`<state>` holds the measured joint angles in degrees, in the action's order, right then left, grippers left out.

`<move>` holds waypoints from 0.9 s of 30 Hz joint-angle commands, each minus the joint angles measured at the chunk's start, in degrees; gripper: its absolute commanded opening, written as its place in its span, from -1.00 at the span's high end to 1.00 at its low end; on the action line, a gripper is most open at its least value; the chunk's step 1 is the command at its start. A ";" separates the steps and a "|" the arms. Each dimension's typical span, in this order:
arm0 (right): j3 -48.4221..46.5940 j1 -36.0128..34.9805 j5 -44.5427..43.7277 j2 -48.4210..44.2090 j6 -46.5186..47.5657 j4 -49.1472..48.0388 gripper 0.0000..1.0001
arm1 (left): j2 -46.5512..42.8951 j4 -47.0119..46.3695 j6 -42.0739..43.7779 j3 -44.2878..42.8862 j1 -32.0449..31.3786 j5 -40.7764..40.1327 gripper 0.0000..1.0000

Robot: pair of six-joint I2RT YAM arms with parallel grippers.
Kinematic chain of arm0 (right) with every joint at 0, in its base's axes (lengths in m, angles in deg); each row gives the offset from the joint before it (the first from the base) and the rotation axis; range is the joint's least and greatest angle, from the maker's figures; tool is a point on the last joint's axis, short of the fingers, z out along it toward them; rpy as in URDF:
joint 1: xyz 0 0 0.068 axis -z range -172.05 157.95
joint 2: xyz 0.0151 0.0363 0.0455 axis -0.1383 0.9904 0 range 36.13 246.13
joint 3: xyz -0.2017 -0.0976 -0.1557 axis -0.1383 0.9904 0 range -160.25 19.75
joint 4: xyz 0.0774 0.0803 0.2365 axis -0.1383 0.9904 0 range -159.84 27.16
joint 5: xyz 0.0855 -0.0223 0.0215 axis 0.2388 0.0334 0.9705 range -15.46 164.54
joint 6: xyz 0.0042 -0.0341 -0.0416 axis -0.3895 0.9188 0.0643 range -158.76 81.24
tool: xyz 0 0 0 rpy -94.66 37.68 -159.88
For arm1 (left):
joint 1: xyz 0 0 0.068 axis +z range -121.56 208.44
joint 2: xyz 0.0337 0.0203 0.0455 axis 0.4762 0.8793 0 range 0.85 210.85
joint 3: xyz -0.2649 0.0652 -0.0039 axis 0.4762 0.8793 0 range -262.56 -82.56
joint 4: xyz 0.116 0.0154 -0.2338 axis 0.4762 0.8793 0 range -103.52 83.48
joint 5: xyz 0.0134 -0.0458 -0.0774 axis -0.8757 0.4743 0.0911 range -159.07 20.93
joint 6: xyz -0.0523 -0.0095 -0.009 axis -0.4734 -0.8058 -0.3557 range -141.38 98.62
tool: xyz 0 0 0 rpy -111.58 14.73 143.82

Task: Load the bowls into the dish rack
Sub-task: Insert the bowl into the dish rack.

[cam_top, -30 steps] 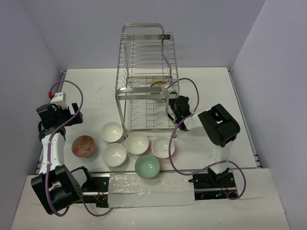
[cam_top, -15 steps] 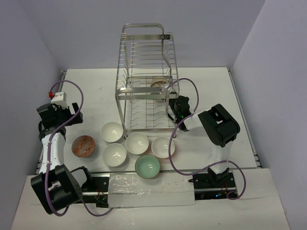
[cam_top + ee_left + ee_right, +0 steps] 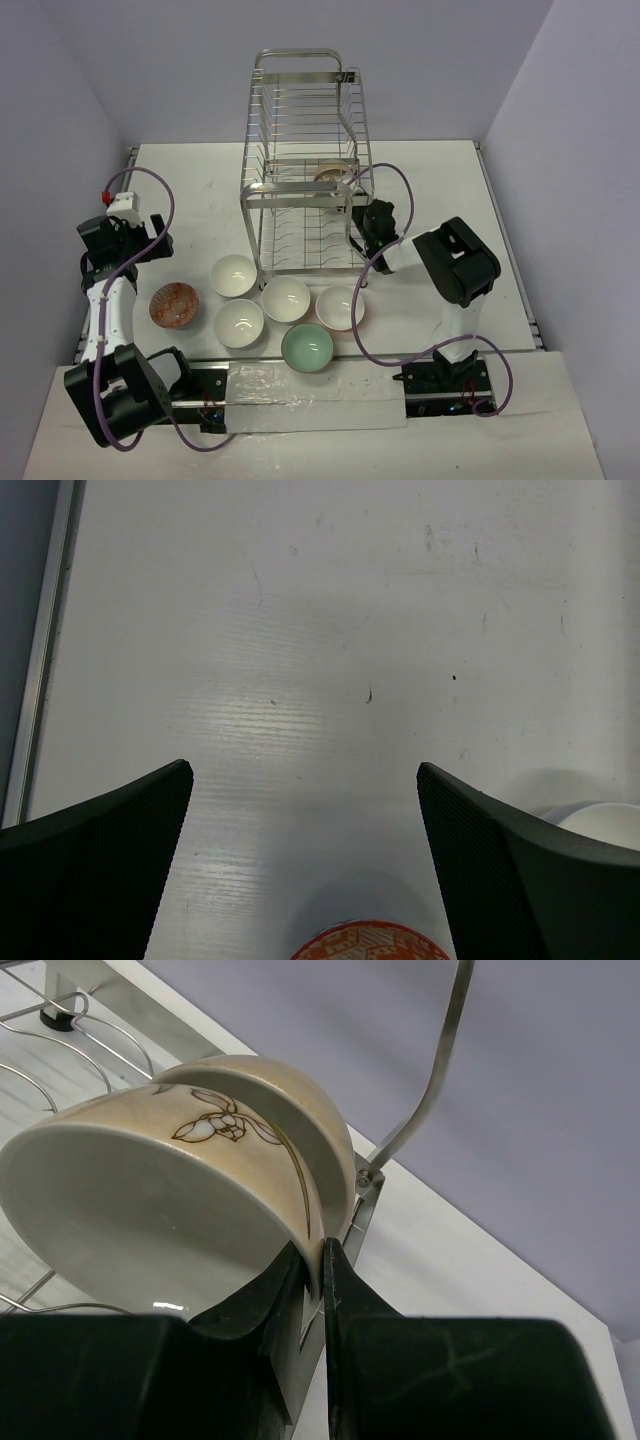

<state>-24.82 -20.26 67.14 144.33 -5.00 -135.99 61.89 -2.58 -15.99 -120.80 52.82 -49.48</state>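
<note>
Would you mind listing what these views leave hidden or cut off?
Top view: the beige bowl in the dish rack is mostly screened by wires.
Left wrist view: the orange-red bowl is cut by the bottom edge; a white bowl hides behind the left end effector.
Right wrist view: the right end effector covers the gripped rim.

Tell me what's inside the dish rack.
A cream front bowl, its rim pinched by the right end effector, sits tilted in the dish rack. It covers most of a rear bowl behind.
</note>
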 commanded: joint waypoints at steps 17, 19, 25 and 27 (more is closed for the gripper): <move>-1.65 -0.27 1.60 -4.84 2.28 3.30 0.58 | -0.30 -2.24 1.47 -0.17 -0.39 -0.26 -0.99; -1.74 -0.27 1.95 -5.11 2.19 4.27 0.55 | -0.30 -2.15 1.47 -0.17 -0.39 -0.34 -0.98; -2.27 -0.18 2.56 -5.98 1.84 7.78 0.38 | -0.30 -2.24 1.47 -0.17 -0.48 -0.35 -0.99; -2.62 -0.18 2.65 -6.25 1.58 8.93 0.35 | -0.39 -2.15 1.47 -0.08 -0.48 -0.26 -0.99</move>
<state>-24.95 -20.30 69.46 141.51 -3.30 -127.69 61.89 -2.75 -15.99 -120.80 52.60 -49.50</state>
